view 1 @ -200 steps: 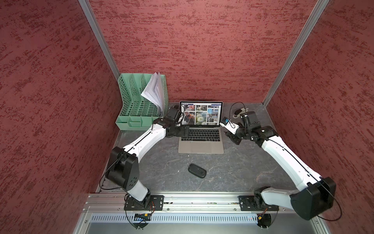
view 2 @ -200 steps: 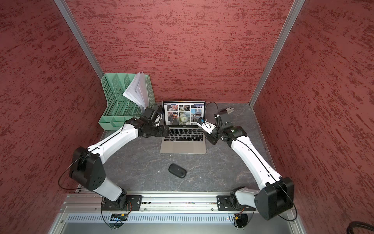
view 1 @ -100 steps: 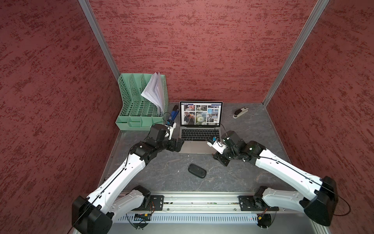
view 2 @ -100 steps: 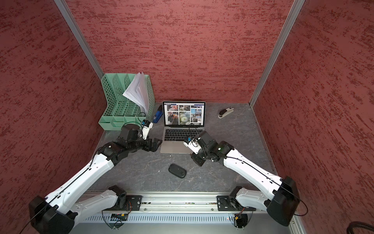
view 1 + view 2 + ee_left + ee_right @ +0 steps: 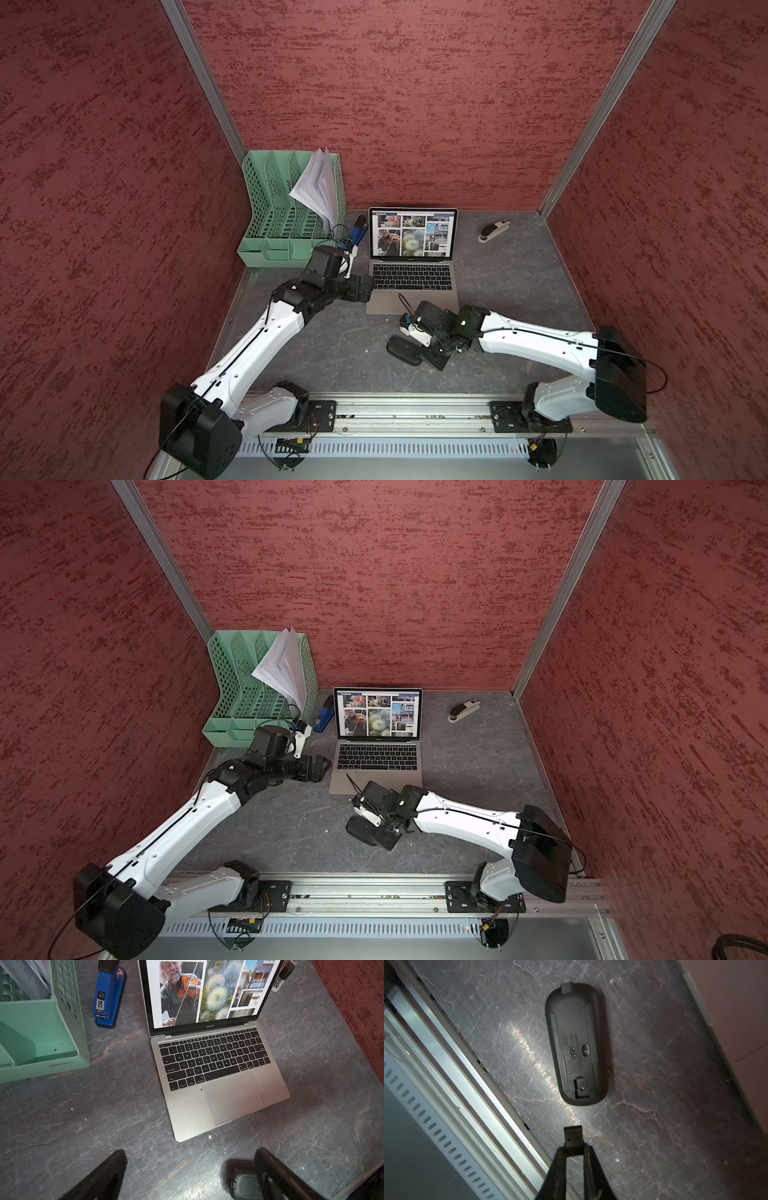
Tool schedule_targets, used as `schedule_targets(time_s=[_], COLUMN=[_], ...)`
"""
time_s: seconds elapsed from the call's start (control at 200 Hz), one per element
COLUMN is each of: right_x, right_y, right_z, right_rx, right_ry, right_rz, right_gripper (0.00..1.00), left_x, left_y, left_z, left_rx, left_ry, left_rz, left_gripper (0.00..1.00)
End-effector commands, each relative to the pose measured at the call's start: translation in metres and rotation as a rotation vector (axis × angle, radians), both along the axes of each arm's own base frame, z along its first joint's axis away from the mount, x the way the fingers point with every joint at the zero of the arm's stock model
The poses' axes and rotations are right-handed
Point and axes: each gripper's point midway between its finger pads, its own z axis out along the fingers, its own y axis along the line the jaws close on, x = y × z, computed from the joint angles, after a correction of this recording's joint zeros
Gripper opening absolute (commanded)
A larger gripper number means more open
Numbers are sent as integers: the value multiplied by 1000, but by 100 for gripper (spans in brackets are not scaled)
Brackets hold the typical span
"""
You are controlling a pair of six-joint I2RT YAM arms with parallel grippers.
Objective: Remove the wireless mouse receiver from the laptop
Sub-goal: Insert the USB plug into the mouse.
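Two nearly-closed jaws of the right gripper [image 5: 574, 1149] pinch the wireless mouse receiver [image 5: 572, 1137] — tip protruding.

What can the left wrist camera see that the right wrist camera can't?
Only the left wrist view: the laptop's screen and keyboard, a blue stapler, the green organizer and the open left gripper. Only the right wrist view: the receiver, pinched in the right gripper, out of the laptop. Both: the laptop's front edge, the upside-down black mouse and the grey table.
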Motion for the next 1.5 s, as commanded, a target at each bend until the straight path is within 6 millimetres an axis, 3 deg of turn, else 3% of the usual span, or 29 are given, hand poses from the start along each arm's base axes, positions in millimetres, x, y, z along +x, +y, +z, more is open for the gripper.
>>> schedule_targets(time_s=[0.0, 0.311, 0.491, 0.861, 1.132, 1.493], right_x=[-3, 1, 6, 17, 28, 26], right_y=[10, 28, 31, 13, 14, 18], right_z=[-9, -39, -38, -42, -43, -43], right_rx=[17, 1, -2, -87, -103, -93], right_ry=[22, 43, 19, -46, -78, -57], right_rz=[45, 126, 133, 121, 100, 102], right_gripper=[0, 0, 0, 0, 0, 0], left_x=[6, 5, 5, 7, 7, 7], left_y=[-1, 2, 2, 2, 3, 3], left_z=[11, 9, 9, 5, 3, 1], left_rx=[-41, -44, -40, -37, -30, -28], left_ry=[-10, 1, -1, 8, 12, 18], left_rz=[30, 54, 51, 49, 44, 39], left_gripper=[100, 100, 100, 100, 100, 100])
